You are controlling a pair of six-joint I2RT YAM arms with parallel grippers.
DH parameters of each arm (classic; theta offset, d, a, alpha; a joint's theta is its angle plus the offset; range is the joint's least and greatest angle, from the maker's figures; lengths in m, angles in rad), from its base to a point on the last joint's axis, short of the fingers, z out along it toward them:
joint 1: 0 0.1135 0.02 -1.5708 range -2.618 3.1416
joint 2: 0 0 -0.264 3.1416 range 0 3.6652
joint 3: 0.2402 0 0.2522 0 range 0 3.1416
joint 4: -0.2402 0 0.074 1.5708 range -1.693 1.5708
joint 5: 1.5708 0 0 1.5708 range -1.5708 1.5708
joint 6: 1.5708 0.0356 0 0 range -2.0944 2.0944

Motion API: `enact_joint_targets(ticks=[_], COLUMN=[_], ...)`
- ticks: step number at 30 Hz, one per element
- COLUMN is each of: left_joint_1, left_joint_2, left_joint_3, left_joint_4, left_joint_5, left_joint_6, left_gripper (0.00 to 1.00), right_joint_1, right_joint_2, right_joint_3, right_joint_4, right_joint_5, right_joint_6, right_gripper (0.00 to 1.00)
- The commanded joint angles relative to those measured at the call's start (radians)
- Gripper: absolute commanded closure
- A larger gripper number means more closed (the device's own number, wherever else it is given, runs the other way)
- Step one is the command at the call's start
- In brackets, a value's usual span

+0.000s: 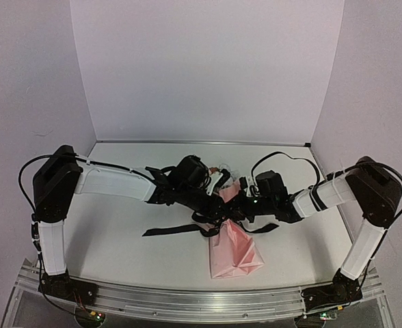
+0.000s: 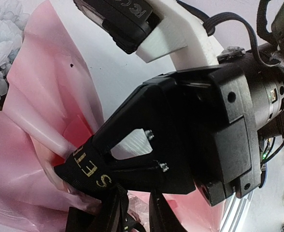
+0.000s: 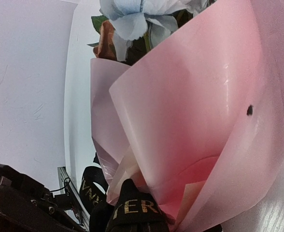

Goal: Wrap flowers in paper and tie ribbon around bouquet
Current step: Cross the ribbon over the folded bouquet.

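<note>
The table (image 1: pixel 112 256) carries the whole job; it is a flat white surface between pale wall panels. Both arms reach inward and meet over its middle, because the tie point lies at the waist of the bouquet (image 1: pixel 236 251). The bouquet lies flat near the table's centre, its broad paper end toward the arm bases and its blooms away from them; lying down, it needs no support while you work the knot.

The paper (image 3: pixel 195 111) is thin, pink and slightly glossy; it curls into overlapping walls and bears one small dark speck. The flowers (image 3: pixel 132 21) sit at the far end; pale blue petals, a brown bloom and a green leaf show past the paper edge.

The ribbon (image 1: pixel 168 230) is narrow black satin; it crosses the waist and trails onto the table on both sides. The right gripper (image 2: pixel 84 163) is clamped on the ribbon just beside the paper, probably to keep it taut; gold lettering shows at its tips. The left gripper (image 1: pixel 213 203) sits at the same waist; you cannot tell whether its jaws are parted.
</note>
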Motion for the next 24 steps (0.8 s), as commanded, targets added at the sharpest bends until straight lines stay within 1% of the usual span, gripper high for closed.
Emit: enact_joint_targets(ticks=[1,7,15,18,21,23,24], left_joint_1=[-0.009,-0.005,0.028,0.053,0.099,0.146,0.171], left_joint_2=[-0.072,-0.153,-0.219,-0.228,-0.234,-0.212,-0.192], left_joint_3=[-0.01,-0.032,-0.052,-0.061,-0.071,-0.058,-0.037], left_joint_4=[0.083,0.084,0.013,-0.012,-0.038,-0.077,-0.099], left_joint_5=[0.034,0.025,-0.01,-0.032,-0.096,-0.116,-0.106], left_joint_6=[-0.052,-0.071,-0.06,-0.056,-0.075,-0.091,-0.087], left_gripper=[0.72,0.64,0.6,0.6,0.62,0.66,0.7], right_joint_1=[-0.001,-0.001,-0.001,-0.001,-0.001,-0.001,0.0], right_joint_2=[0.009,0.005,0.007,0.008,0.007,0.005,0.004], right_joint_3=[0.01,0.016,0.017,0.017,0.016,0.016,0.017], right_joint_4=[0.057,0.056,0.055,0.054,0.052,0.052,0.052], right_joint_5=[-0.003,-0.01,-0.009,-0.01,-0.01,-0.011,-0.012], right_joint_6=[-0.031,-0.037,-0.034,-0.033,-0.033,-0.034,-0.033], right_gripper=[0.98,0.98,0.99,0.99,0.99,0.99,0.99])
